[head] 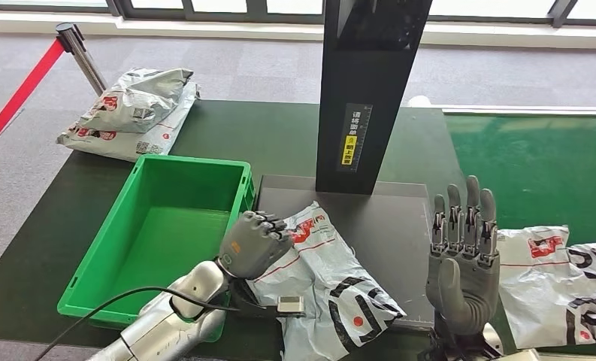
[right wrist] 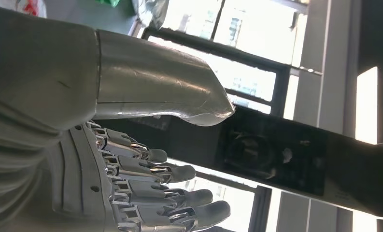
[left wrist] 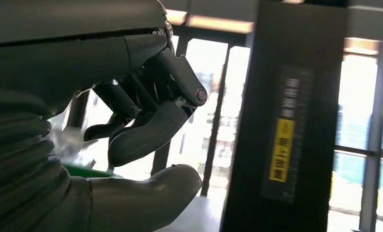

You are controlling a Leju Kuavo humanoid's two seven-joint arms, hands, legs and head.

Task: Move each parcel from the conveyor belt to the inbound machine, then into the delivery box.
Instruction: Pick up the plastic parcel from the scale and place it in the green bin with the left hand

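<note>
Parcel (head: pixel 321 278) under curled left hand (head: pixel 253 244); right hand (head: pixel 462 259) upright, fingers (head: pixel 471 207) straight.

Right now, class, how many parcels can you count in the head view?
5: two stacked on the table's far left, one on the scanner plate by the left hand, two on the belt.

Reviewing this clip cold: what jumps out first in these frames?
The tall black scanner column rises mid-table, with a crumpled parcel on its grey platform under the left hand, whose fingers curl in empty air above the parcel. The right hand stands upright, open, beside it. An empty green delivery box sits to the left.
</note>
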